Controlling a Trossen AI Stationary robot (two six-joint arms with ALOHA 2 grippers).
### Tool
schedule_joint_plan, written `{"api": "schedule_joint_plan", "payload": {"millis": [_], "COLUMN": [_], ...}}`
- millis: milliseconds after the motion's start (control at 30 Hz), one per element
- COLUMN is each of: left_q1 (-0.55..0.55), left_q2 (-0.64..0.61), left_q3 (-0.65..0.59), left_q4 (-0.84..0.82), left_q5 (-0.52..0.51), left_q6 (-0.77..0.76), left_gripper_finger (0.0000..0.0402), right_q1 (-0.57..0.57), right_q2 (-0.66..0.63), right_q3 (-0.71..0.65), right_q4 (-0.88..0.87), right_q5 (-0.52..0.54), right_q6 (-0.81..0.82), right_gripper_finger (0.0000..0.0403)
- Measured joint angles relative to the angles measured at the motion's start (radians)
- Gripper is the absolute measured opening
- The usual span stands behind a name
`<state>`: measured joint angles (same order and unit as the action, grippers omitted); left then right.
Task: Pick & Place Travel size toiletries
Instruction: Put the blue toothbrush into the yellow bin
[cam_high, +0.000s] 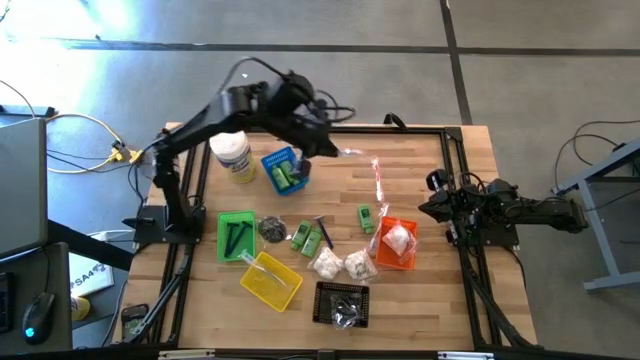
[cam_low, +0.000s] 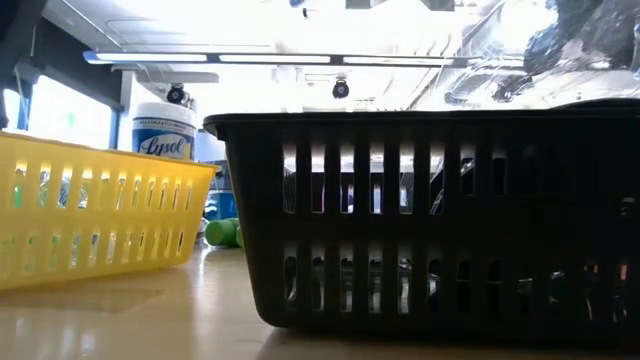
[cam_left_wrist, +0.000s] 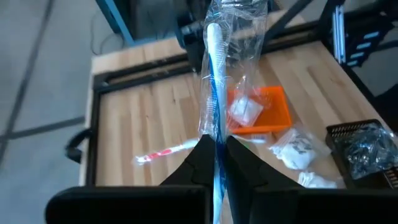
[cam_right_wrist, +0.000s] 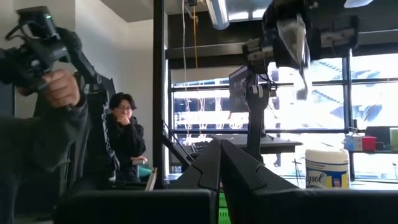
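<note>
**Desk:** Left wrist view first — what is the arm carrying?

**Photographer:** A thin clear-wrapped stick (cam_left_wrist: 214, 93), a white-and-blue toothbrush in crinkled film, is clamped between the left gripper (cam_left_wrist: 216, 152) fingers and lifted clear of the table (cam_high: 420, 160). From above, the left gripper (cam_high: 322, 148) hangs just beyond the blue basket (cam_high: 284, 170), on the side away from the yellow basket (cam_high: 270, 280), the wrapper trailing toward the table's middle.

**Desk:** And the other toiletries, placed from that blue basket?

**Photographer:** Small green bottles (cam_high: 289, 177) lie inside it. A second wrapped stick (cam_high: 379, 183), red and white, lies on bare wood well to its right. Toward the near edge, the green basket (cam_high: 236, 236) holds black razors (cam_high: 236, 237); beside that sit a grey bit (cam_high: 271, 228) and more green bottles (cam_high: 309, 237). The orange basket (cam_high: 397, 245) holds a white puffy packet (cam_high: 397, 240), two further packets (cam_high: 342, 264) lie on the wood next to it, and the black basket (cam_high: 342, 303), nearest the front, holds clear wrapping.

**Desk:** Anything else?

**Photographer:** A white jar with a yellow label (cam_high: 233, 157) stands just left of the blue basket. The right gripper (cam_high: 432, 208) waits at the table's right edge, far from the basket, fingers pressed together and empty. Its wrist camera catches a seated person (cam_right_wrist: 124, 146) in the room beyond.
</note>
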<state>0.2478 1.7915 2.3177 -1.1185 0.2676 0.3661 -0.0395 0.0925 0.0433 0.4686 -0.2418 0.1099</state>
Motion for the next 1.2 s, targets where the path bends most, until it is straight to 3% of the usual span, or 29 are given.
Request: {"api": "schedule_joint_plan", "payload": {"millis": [233,433,567,933,1200], "left_q1": [0.001,0.022,0.038,0.099,0.099], "left_q2": [-0.134,-0.295,-0.451,-1.035,-1.367], "left_q3": [-0.005,-0.159,-0.356,-1.096,-1.502], "left_q4": [-0.022,0.012,0.12,0.568,0.772], "left_q5": [-0.084,-0.143,-0.194,-0.184,-0.178], "left_q6": [0.002,-0.04,-0.06,-0.225,-0.373], "left_gripper_finger": [0.0008,0.0008,0.0008,0.0008,0.0008], "right_q1": [0.0,0.0,0.0,0.0,0.0], "right_q2": [0.0,0.0,0.0,0.0,0.0], "right_q3": [0.0,0.0,0.0,0.0,0.0], "right_q4": [-0.003,-0.005,-0.008,-0.005,-0.005], "right_q5": [-0.004,-0.004,-0.004,0.007,0.007], "right_q6": [0.002,0.003,0.003,-0.001,-0.007], "right_gripper_finger": [0.0002,0.0003,0.0003,0.0003,0.0003]}}
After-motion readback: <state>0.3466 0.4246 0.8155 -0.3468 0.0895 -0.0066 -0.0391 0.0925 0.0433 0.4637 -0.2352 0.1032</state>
